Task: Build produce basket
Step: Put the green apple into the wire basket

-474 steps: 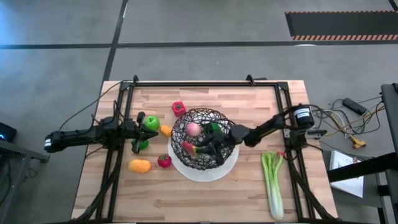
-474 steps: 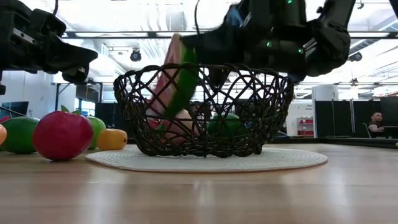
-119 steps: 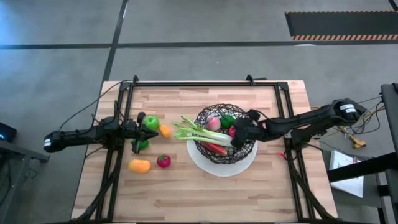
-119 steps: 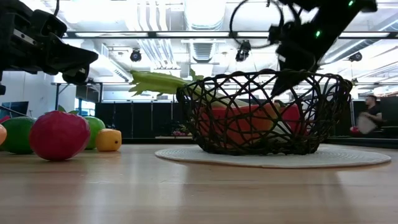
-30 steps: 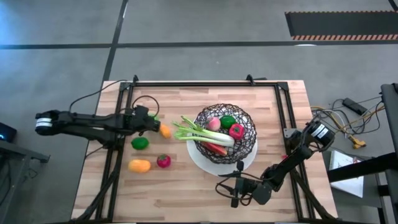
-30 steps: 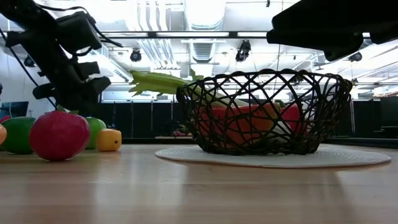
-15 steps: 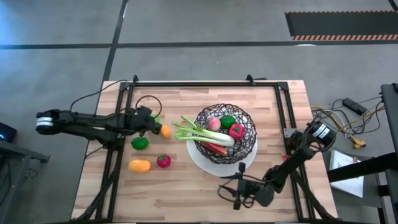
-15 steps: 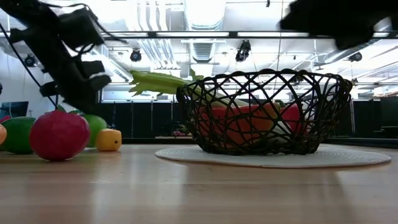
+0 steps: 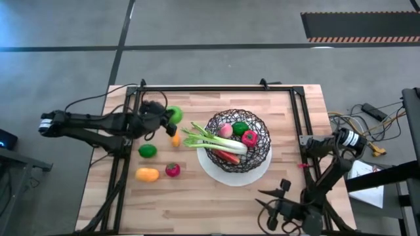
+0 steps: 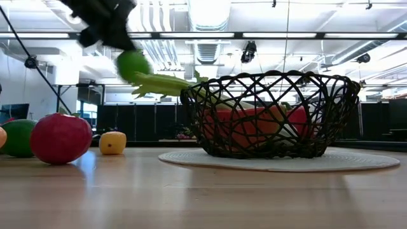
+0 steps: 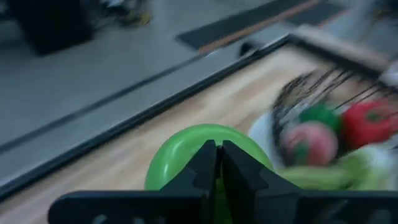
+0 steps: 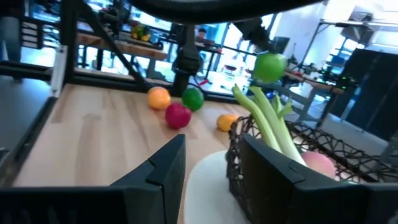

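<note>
Apple is being pinched, airborne, by left gripper. Judged light, rigid, slick, round; best taken across its middle. Right gripper is being held spread, idle.

You find no readable text, label, brand, number or sign in any view, whether on the surface, the arms or in the room behind.
</note>
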`<state>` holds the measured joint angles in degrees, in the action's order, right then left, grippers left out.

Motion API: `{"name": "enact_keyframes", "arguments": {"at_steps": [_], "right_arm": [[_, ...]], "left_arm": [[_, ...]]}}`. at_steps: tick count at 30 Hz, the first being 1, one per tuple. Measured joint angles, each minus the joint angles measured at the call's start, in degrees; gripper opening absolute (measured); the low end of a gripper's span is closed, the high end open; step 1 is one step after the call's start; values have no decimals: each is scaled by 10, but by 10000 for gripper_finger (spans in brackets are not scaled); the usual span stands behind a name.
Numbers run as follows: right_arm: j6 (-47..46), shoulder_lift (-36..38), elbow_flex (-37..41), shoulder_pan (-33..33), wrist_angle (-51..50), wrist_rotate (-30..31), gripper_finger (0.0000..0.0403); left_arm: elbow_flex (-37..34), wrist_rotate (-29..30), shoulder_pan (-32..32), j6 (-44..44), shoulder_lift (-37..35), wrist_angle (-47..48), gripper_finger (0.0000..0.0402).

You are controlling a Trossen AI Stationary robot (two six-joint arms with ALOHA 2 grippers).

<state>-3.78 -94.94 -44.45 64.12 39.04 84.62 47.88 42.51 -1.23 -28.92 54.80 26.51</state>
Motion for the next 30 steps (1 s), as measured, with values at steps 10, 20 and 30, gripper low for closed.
{"name": "enact_keyframes", "arguments": {"at_steps": [10, 20, 30], "right_arm": [[-11, -3, 0, 12, -23, -1, 139], [-11, -3, 0, 14, -27, -1, 139], [-22, -4, 0, 16, -29, -10, 139]], "left_arm": [[55, -198, -1, 129, 215, -306, 1], [210, -368, -7, 140, 460, -400, 1], [315, -421, -15, 148, 603, -425, 1]]}}
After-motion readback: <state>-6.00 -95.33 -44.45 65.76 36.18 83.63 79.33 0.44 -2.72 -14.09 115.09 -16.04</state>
